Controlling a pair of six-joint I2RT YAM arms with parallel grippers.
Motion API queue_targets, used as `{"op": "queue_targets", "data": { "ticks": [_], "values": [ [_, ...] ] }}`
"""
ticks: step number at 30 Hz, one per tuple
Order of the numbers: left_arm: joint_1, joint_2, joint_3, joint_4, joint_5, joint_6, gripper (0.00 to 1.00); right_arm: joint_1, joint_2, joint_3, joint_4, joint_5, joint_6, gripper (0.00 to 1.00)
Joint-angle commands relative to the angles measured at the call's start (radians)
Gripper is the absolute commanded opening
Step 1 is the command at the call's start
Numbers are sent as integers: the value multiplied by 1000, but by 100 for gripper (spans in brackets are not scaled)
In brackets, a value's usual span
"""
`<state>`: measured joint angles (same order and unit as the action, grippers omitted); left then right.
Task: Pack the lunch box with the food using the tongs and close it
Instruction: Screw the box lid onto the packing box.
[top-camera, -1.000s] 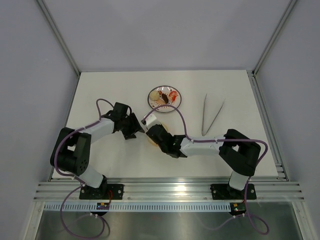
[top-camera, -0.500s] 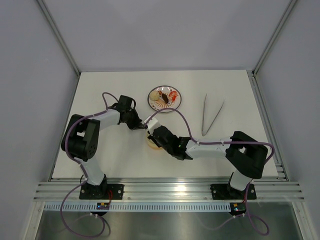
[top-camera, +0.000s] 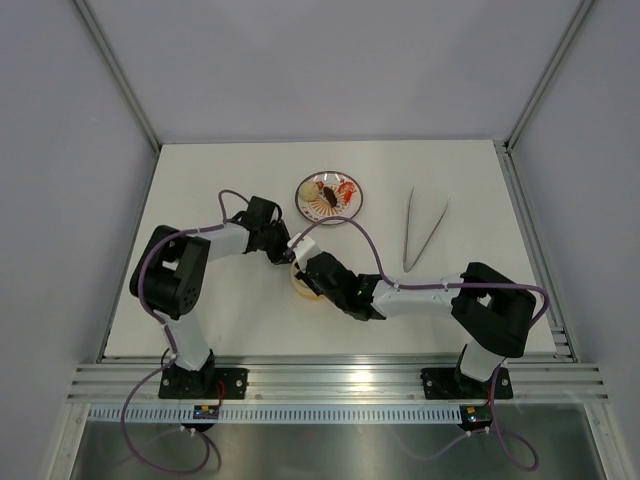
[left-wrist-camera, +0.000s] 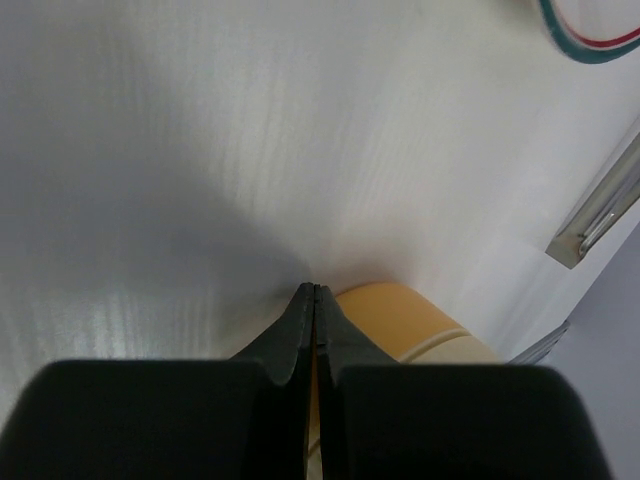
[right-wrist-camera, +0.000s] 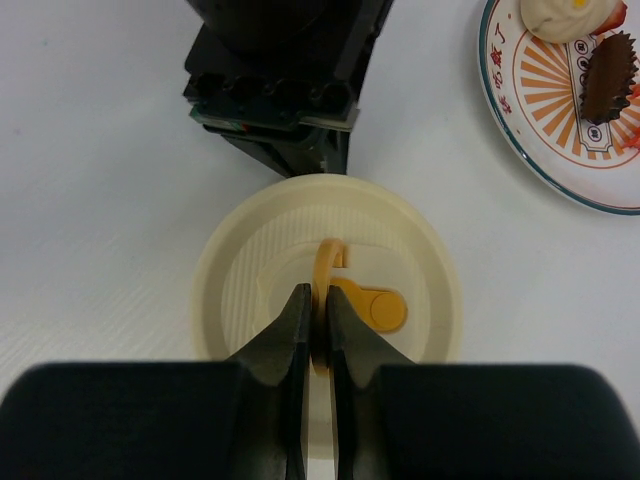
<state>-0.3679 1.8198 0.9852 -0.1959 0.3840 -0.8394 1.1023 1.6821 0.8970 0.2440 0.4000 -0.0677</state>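
The lunch box (top-camera: 299, 284) is a cream-yellow tub (left-wrist-camera: 400, 315) sitting below the plate with its cream lid (right-wrist-camera: 240, 290) on top. My right gripper (right-wrist-camera: 317, 300) is shut on the lid's upright yellow ring handle (right-wrist-camera: 324, 258). My left gripper (left-wrist-camera: 315, 291) is shut with nothing between its fingers, and its tips sit against the tub's side on the far edge (right-wrist-camera: 300, 160). The food (top-camera: 330, 192) lies on the patterned plate (top-camera: 304, 185); a brown piece (right-wrist-camera: 608, 75) and a pale slice (right-wrist-camera: 560, 15) show in the right wrist view. The tongs (top-camera: 420, 232) lie on the table, right of the plate.
The two arms meet over the tub in the middle of the white table (top-camera: 200, 180). The plate's rim (right-wrist-camera: 540, 165) is just up and right of the lid. Metal frame posts and a rail (top-camera: 330, 380) border the table.
My left gripper has shut and swung right until its tips reach the tub's side. My right gripper has kept its grip on the lid's handle, shifting only slightly.
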Motion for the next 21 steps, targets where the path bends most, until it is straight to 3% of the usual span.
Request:
{"op": "queue_targets", "data": {
  "ticks": [1,8,21],
  "values": [
    [-3,-79,-94,50,35,-13,0,11,34,-32,-83,-35,9,0],
    [-8,-165,-213,90,41,-30,0,8,53,-27,-60,32,12,0],
    [-69,-183,-224,115,29,-56,0,-1,94,6,28,175,9,0]
  ]
}}
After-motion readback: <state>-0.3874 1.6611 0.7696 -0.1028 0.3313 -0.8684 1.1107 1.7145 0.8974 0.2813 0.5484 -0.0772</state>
